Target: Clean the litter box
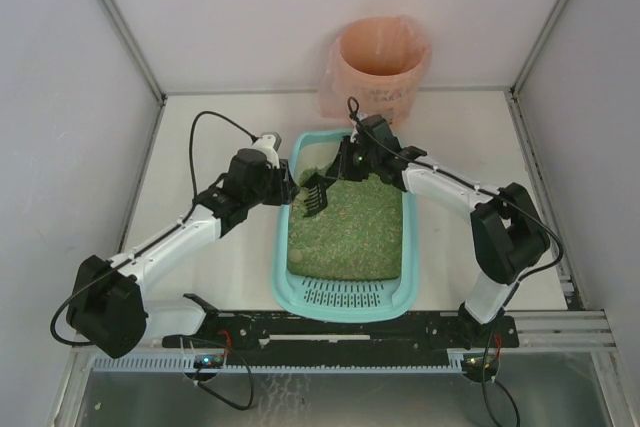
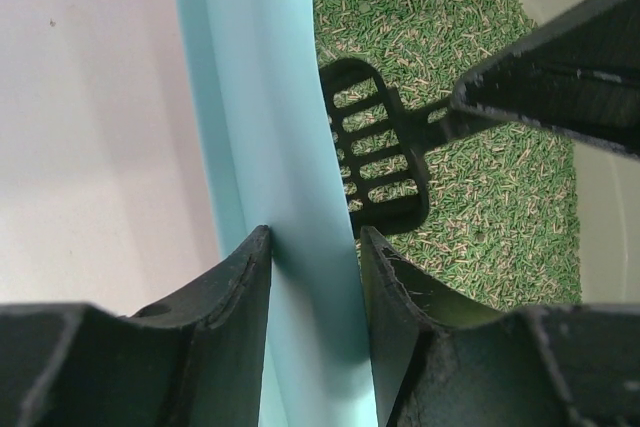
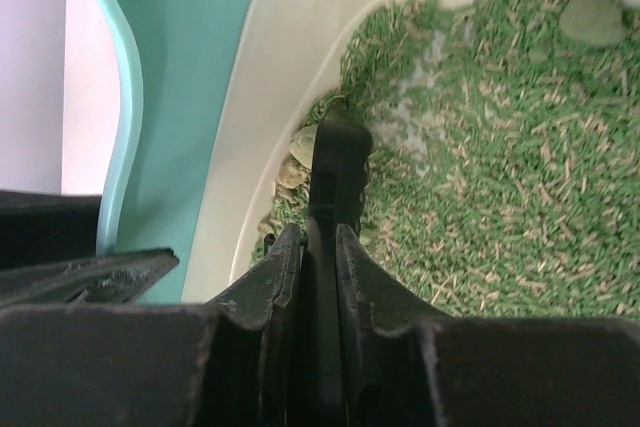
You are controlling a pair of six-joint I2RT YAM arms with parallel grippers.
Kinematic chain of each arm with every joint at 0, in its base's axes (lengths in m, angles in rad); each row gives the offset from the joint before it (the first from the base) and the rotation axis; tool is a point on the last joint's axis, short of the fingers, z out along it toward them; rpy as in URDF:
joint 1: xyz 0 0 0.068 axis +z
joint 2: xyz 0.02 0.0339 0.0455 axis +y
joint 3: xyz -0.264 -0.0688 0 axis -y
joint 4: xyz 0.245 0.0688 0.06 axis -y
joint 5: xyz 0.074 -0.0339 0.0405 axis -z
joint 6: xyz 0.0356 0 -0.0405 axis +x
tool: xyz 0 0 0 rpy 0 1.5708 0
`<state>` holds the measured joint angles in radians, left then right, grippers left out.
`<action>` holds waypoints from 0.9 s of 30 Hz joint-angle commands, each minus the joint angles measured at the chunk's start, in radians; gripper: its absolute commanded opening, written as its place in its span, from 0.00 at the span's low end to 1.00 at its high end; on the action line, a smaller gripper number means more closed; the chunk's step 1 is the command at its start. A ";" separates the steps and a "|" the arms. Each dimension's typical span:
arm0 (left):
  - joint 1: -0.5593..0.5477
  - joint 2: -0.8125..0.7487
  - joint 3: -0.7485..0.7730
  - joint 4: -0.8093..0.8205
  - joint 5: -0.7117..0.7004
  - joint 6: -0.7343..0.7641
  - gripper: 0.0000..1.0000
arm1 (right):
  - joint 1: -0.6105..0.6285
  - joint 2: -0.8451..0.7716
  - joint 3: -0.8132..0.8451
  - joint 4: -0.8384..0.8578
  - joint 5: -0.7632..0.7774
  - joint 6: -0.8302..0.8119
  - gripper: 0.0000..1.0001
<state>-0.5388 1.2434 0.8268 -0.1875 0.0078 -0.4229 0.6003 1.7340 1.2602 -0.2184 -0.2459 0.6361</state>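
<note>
Left end effector [image 2: 312, 239] clamps the litter box [image 2: 262, 97] rim; right end effector [image 3: 320, 235] pinches the black scoop [image 3: 338, 152] handle, slotted head just ahead.

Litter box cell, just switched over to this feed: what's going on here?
The left gripper is shut on the left rim of the litter box, apparently steadying it. The right gripper is shut on the handle of the black scoop, whose slotted head is down in the green litter beside the left wall, near a few pale clumps. The pink-bagged bin stands behind the box; the scoop is not over it.
</note>
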 commanded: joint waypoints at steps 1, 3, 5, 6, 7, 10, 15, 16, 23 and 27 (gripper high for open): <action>-0.007 0.019 0.049 0.008 0.015 0.036 0.42 | 0.047 -0.079 -0.071 0.047 -0.131 0.099 0.00; -0.008 0.019 0.049 0.006 0.014 0.036 0.42 | 0.047 -0.104 -0.103 0.070 -0.122 0.123 0.00; -0.007 0.018 0.049 0.005 0.014 0.036 0.42 | 0.047 -0.131 -0.135 0.091 -0.108 0.148 0.00; -0.007 0.016 0.049 0.005 0.014 0.036 0.42 | 0.047 -0.143 -0.154 0.106 -0.099 0.160 0.00; -0.007 0.015 0.048 0.005 0.015 0.035 0.42 | 0.046 -0.157 -0.175 0.126 -0.095 0.175 0.00; -0.007 0.009 0.046 0.003 0.014 0.035 0.42 | 0.045 -0.196 -0.251 0.214 -0.084 0.247 0.00; -0.008 0.001 0.047 0.002 0.015 0.034 0.42 | 0.042 -0.228 -0.369 0.389 -0.077 0.358 0.00; -0.008 0.001 0.046 0.002 0.016 0.033 0.42 | 0.041 -0.228 -0.383 0.424 -0.080 0.377 0.00; -0.010 0.011 0.049 0.003 0.026 0.033 0.42 | 0.055 -0.190 -0.415 0.559 -0.100 0.451 0.00; -0.012 0.009 0.051 0.002 0.023 0.035 0.42 | 0.061 -0.192 -0.420 0.552 -0.087 0.458 0.00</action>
<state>-0.5392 1.2427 0.8268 -0.1875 -0.0090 -0.4152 0.6216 1.5425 0.8291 0.1608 -0.2790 1.0100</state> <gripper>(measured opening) 0.420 0.139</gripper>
